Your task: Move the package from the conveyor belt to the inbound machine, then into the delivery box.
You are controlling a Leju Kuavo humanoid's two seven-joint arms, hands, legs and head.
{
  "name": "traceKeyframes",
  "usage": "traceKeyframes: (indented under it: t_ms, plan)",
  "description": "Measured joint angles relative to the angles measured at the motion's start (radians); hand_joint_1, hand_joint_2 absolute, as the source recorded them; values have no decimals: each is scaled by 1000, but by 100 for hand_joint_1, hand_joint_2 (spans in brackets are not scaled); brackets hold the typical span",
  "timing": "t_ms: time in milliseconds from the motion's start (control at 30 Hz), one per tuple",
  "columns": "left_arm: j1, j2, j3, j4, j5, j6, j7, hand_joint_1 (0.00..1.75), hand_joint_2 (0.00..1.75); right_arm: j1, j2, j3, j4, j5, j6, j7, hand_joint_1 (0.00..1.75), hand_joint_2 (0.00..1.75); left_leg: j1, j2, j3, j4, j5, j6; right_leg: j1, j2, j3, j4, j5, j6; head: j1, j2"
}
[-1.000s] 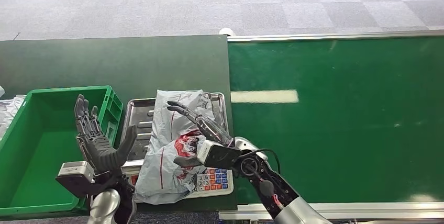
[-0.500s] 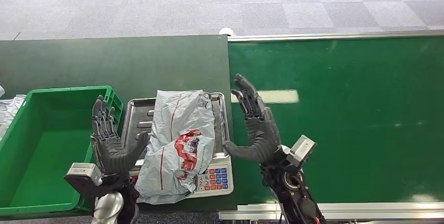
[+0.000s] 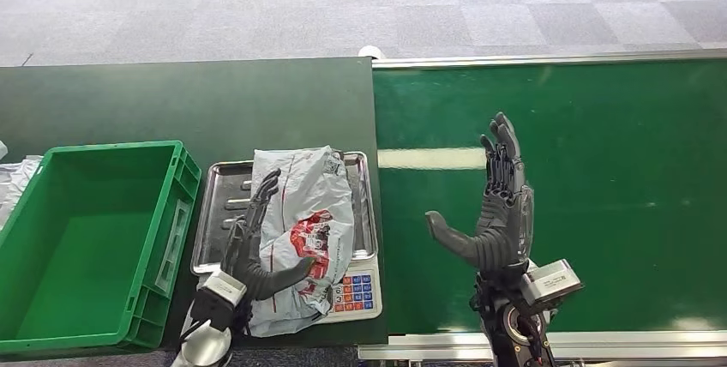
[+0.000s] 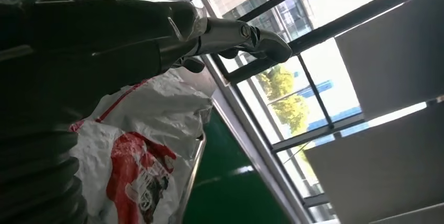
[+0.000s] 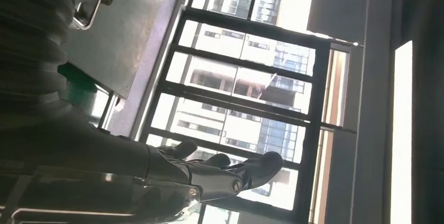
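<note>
The package (image 3: 302, 221), a crumpled grey plastic bag with a red print, lies on the steel tray (image 3: 221, 187) of the inbound machine's scale. My left hand (image 3: 251, 247) is at the package's left edge, fingers stretched along it and thumb lying across its near part, not closed around it. In the left wrist view the fingers (image 4: 246, 34) reach straight out over the package (image 4: 146, 130). My right hand (image 3: 497, 213) stands upright and empty above the green conveyor belt (image 3: 600, 178), well right of the package. Its fingers (image 5: 230, 174) are spread in the right wrist view.
The green delivery box (image 3: 51, 298) sits left of the scale and holds nothing. The scale's keypad (image 3: 353, 291) lies under the package's near right corner. A dark green table (image 3: 189, 101) extends behind, with grey carpet beyond.
My right hand has left the package and swung right to above the belt. My left hand has moved from over the box's edge to the package's left side.
</note>
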Motion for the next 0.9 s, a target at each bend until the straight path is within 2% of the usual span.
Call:
traceKeyframes:
  t_ms: [100,267,567,700,733,900]
  plan:
    - [-11,8,-16,42,-131,-13,104,0,175,14,4,-12,0,35,-3,51,0,175,0,0,0,0,0,0,0,0,0,0,0,0,0,0]
    - [-21,16,-19,111,-266,-47,209,0,175,24,22,-51,23,43,49,126,0,175,0,0,1,0,0,0,0,0,1,0,0,0,0,0]
    - [-61,19,-30,179,-369,-76,308,1,175,9,42,-84,87,59,88,167,0,175,0,-3,10,-1,-1,0,0,-1,14,0,-1,0,0,0]
    - [-71,17,-30,200,-387,-79,333,156,175,-8,49,-84,121,70,100,172,0,175,0,-3,15,-2,-1,0,0,-1,19,-1,-1,0,0,0]
    - [-71,17,-29,203,-386,-78,334,161,175,-12,50,-84,129,72,102,173,0,175,0,-3,16,-2,0,0,0,-1,20,-1,-1,0,0,0]
    - [-69,15,-23,204,-369,-70,325,161,175,-20,53,-84,154,72,104,173,0,175,0,-3,19,-2,0,0,0,-1,23,-1,-1,0,0,0]
